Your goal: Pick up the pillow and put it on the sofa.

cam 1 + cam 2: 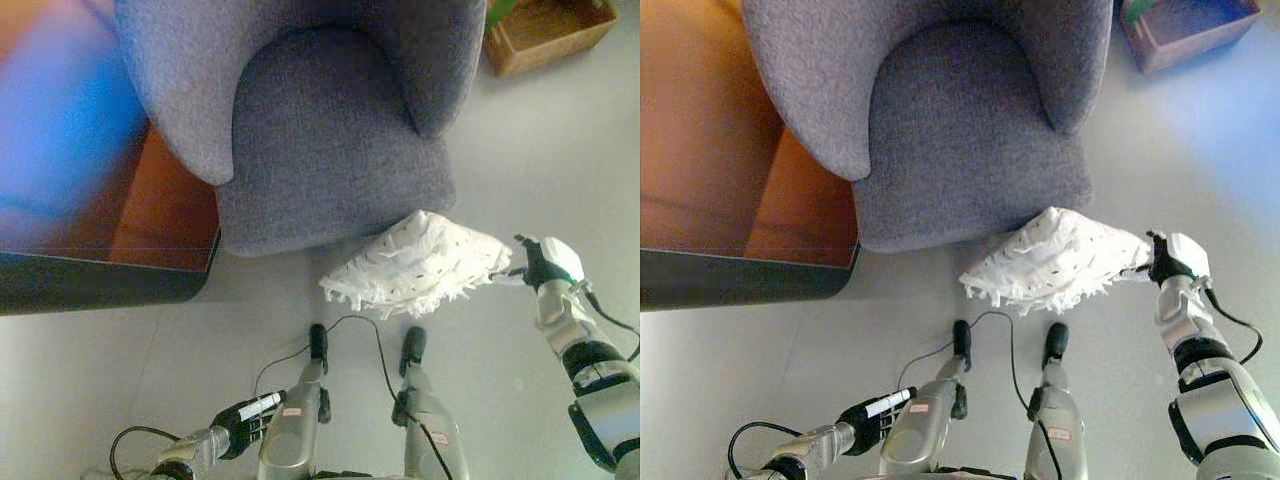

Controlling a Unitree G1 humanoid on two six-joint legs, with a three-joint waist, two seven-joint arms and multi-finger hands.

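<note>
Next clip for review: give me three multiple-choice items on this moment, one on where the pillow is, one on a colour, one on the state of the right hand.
1. Where is the pillow?
A. on the sofa seat
B. in front of the sofa, low by its front edge
C. inside the wooden box

2. What colour is the sofa?
A. grey
B. red
C. green

3. What is the right hand doing?
A. hanging away from the pillow
B. pressing on the sofa back
C. touching the pillow's right edge

Answers:
1. B, the white fringed pillow lies before the seat's front, not on the seat.
2. A, its seat and arms are grey fabric.
3. C, its fingers are spread at the pillow's edge, while the left hand is low at lower left, away from it.
</note>
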